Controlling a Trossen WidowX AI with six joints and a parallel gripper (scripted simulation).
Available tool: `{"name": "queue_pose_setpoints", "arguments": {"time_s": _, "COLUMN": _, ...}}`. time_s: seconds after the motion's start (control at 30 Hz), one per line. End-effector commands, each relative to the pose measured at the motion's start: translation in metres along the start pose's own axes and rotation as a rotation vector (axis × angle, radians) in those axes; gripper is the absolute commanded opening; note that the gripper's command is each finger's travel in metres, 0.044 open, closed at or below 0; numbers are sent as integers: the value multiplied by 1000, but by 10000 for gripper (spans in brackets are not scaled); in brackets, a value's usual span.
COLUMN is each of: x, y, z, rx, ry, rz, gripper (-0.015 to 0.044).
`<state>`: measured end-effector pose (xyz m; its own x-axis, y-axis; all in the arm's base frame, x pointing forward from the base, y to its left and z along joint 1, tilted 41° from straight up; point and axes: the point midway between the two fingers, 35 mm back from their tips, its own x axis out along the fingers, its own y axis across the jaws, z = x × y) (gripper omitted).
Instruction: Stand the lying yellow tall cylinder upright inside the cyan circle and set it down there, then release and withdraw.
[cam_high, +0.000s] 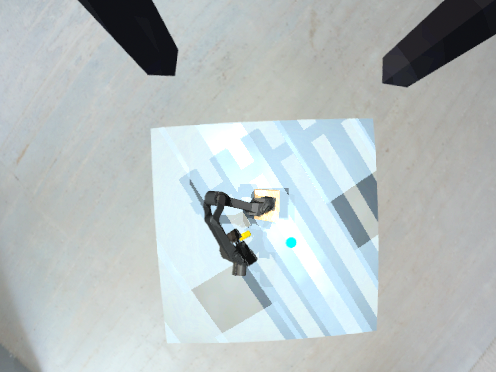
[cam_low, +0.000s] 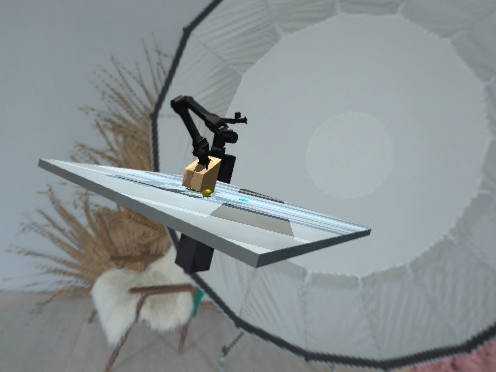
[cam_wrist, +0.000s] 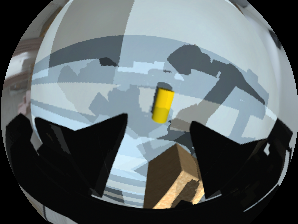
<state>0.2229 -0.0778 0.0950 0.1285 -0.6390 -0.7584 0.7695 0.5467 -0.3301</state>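
Observation:
The yellow tall cylinder lies on its side on the table, near the wooden block under the arm's base. The cyan circle is flat on the table, to the right of the cylinder in the top view, and nothing stands in it. It does not show in the wrist view. My gripper is open and empty. It hangs well above the table and points down, with the cylinder beyond the fingertips in the wrist view. In the exterior view the fingers are too small to make out.
The wooden block carries the arm's base and stands close to the cylinder. The square table has striped light and shadow across it. Its nearest edges are well away from the cylinder and circle.

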Motion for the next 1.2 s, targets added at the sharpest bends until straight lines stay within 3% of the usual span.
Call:
{"name": "queue_pose_setpoints", "arguments": {"time_s": 0.0, "x": 6, "y": -11, "z": 2, "rx": 91, "ry": 21, "rz": -54, "gripper": 309}}
{"name": "queue_pose_setpoints", "arguments": {"time_s": 0.2, "x": 8, "y": -10, "z": 3, "rx": 91, "ry": 22, "rz": -54, "gripper": 309}}
{"name": "queue_pose_setpoints", "arguments": {"time_s": 0.5, "x": 114, "y": -17, "z": 0, "rx": 90, "ry": 18, "rz": -57, "gripper": 309}}
{"name": "queue_pose_setpoints", "arguments": {"time_s": 0.7, "x": 116, "y": -18, "z": 0, "rx": 90, "ry": 17, "rz": -58, "gripper": 309}}
{"name": "queue_pose_setpoints", "arguments": {"time_s": 0.97, "x": 116, "y": -18, "z": 0, "rx": 90, "ry": 17, "rz": -58, "gripper": 105}}
{"name": "queue_pose_setpoints", "arguments": {"time_s": 1.17, "x": 112, "y": -17, "z": 0, "rx": 90, "ry": 19, "rz": -56, "gripper": 105}}
